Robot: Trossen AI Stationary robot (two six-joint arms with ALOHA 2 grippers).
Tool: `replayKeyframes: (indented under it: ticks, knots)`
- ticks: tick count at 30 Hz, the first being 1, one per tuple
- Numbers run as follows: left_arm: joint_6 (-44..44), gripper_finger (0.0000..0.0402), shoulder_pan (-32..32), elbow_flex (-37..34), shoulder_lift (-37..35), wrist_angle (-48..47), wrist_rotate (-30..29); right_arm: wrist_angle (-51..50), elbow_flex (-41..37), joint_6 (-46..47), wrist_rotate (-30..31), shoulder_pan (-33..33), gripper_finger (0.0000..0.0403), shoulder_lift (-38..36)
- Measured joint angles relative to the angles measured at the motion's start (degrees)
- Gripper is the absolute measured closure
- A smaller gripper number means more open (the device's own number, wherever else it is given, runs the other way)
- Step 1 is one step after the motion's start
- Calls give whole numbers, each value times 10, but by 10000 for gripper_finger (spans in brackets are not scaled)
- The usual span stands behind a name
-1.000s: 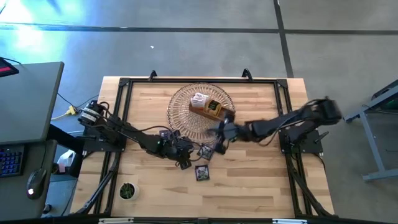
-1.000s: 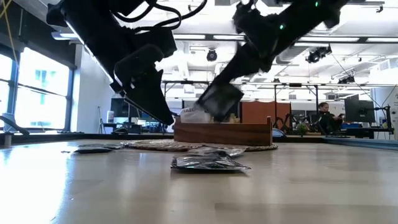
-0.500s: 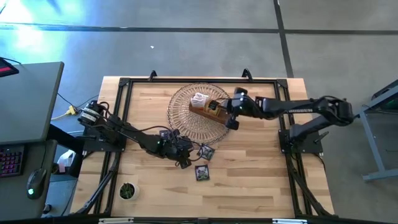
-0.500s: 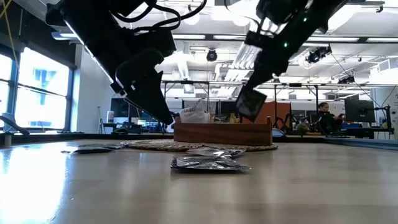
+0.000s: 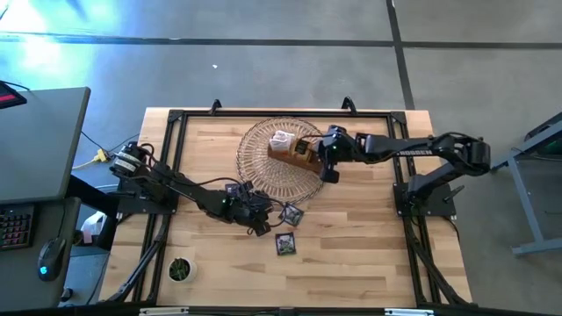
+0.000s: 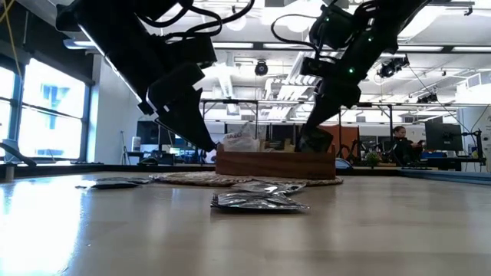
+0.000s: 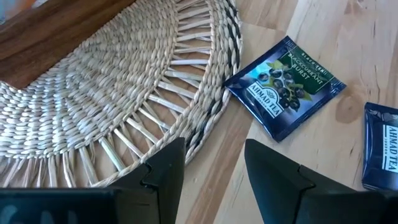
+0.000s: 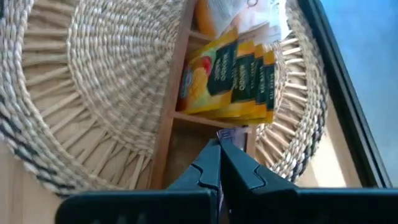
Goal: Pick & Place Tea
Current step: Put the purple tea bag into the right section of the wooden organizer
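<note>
**Right gripper pinches a sachet at the wooden box; left gripper waits open by the basket rim**

At the near left corner of the pale wooden table (image 5: 369,254) stands a small dark green potted plant (image 5: 180,269). The left arm reaches in from the left edge, and the left gripper (image 5: 260,213) hangs just beside the near rim of the round woven wicker basket (image 5: 263,175). Its two dark fingers (image 7: 168,168) stand apart with nothing between them; bare table and the basket's rim show through the gap.

Just right of that gripper, a dark blue-and-green square paper tea sachet (image 7: 284,87) lies flat on the table, its corner close against the basket rim. A second dark sachet (image 5: 285,244) lies nearer the front edge, apart from the first. From table height both show as flat dark packets (image 6: 258,201) in front of the basket.

In the middle of the basket sits the brown wooden three-compartment box (image 5: 294,152). A white sachet (image 5: 281,140) rests in its far-left compartment, and a stack of orange-yellow sachets (image 8: 230,81) fills the middle one.

The right arm stretches across from the right side, and the right gripper (image 5: 328,163) is at the box's right end compartment. Its fingers (image 8: 208,171) are pressed together on the thin edge of a small sachet (image 8: 231,134), whose colour cannot be told, down inside that compartment.
</note>
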Motion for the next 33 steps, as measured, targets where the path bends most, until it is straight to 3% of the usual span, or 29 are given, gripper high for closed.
replayKeyframes:
  ticks: [11,16,20,24,33]
  knots:
    - [0,236,0,0,0,-1,-2,-39,4,-41,-62,-3,403,-9]
    - [0,236,0,0,0,-2,-13,-69,40,-53,-31,-3,403,-9]
    - [0,236,0,0,0,-2,-16,-148,83,-62,14,-9,403,-9]
    - [0,236,0,0,0,-2,-16,-199,118,-58,-17,-30,403,-9]
    - [0,236,0,0,0,-2,-16,-206,128,-48,-106,-88,403,-7]
